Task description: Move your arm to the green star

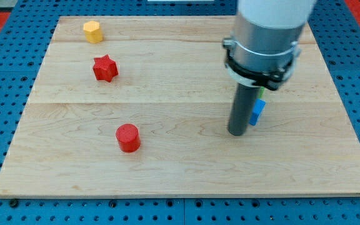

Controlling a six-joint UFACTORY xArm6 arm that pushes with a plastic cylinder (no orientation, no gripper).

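Observation:
My tip (237,132) rests on the wooden board (167,169) right of centre. A blue block (258,111) sits just to the tip's right, touching or nearly touching the rod and partly hidden by it. A small sliver of green (262,91) shows just above the blue block, under the arm's grey collar. It is mostly hidden, so I cannot make out its shape.
A yellow hexagon block (92,31) sits near the board's top left. A red star (105,68) lies below it. A red cylinder (128,137) stands at lower centre-left. The arm's grey body (264,37) covers the board's top right. Blue pegboard surrounds the board.

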